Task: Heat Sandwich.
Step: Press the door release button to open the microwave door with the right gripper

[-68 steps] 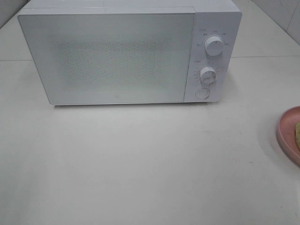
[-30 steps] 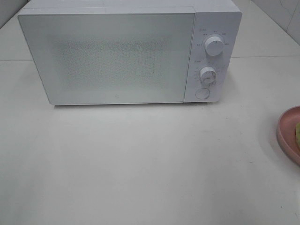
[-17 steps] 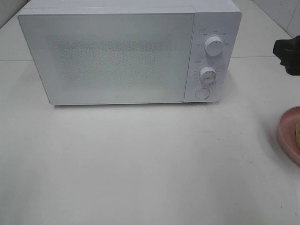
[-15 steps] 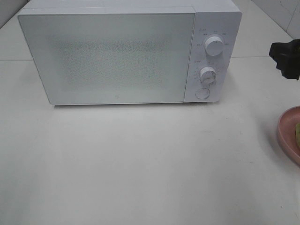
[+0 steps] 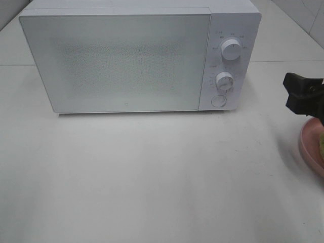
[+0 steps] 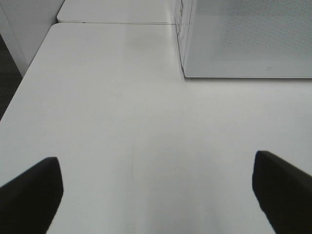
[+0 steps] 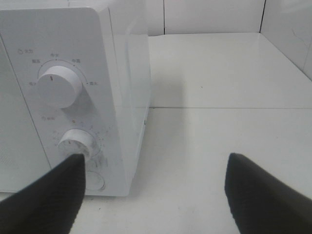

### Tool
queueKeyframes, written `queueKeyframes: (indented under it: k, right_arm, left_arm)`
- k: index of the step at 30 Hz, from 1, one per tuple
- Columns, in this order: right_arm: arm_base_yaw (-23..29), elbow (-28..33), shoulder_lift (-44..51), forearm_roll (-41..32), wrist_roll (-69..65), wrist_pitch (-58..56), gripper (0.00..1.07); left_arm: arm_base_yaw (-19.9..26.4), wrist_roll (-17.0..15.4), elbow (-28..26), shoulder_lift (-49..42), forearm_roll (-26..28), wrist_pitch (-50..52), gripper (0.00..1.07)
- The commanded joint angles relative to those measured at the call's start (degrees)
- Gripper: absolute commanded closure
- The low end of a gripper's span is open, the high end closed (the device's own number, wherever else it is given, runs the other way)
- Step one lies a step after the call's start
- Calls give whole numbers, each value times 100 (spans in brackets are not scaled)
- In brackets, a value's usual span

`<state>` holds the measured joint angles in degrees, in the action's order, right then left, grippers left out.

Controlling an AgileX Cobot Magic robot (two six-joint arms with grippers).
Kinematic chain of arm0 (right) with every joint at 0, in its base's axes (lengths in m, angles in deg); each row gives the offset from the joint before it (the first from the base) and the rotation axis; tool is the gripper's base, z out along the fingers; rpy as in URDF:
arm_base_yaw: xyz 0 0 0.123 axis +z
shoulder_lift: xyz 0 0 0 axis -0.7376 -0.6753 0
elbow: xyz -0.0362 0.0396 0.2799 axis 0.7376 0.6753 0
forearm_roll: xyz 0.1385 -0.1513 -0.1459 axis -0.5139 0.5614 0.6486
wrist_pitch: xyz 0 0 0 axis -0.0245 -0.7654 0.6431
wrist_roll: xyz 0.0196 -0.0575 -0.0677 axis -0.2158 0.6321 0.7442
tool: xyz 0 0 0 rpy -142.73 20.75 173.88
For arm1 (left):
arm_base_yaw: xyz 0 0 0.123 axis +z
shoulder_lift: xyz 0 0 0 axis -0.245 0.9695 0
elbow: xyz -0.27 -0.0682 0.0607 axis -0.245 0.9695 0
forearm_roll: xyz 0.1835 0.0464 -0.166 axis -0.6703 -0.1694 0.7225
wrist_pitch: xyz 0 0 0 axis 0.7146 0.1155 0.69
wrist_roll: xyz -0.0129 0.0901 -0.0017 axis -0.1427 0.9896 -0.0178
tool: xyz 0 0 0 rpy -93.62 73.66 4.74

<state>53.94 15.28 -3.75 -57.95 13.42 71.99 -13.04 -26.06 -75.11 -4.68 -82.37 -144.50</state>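
The white microwave stands at the back of the table with its door shut. The pink plate lies at the right edge of the exterior view, cut off by the frame. Only a yellowish-green sliver of the sandwich shows on it. My right gripper is black, open and empty. It hangs just behind the plate's far rim, right of the microwave. In the right wrist view it faces the microwave's control panel. My left gripper is open and empty over bare table, and is out of the exterior view.
The control panel has an upper knob, a lower knob and a round button. The left wrist view shows the microwave's front corner and the table's left edge. A tiled wall stands behind on the right.
My right gripper came into the exterior view at the right edge and moved down and left, to just above the plate's far rim. The microwave and plate have not moved.
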Motion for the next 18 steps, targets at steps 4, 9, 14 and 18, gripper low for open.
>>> queueKeyframes:
  k: [4,9,14,18]
  right_arm:
    - [1014,155,-401,-991,659,607,31]
    - [1782,178,-653,-2023,997,957,31]
    - [2298,178,-894,-2630,1054,1197,31]
    - [2836,178,-1175,-3163,1054,1427,31]
  left_arm:
    - [17,-23,11,-160,11,46,5]
    - [17,-23,11,-160,11,46,5]
    - [17,-23,11,-160,11,46,5]
    - [17,-23,11,-160,11,46,5]
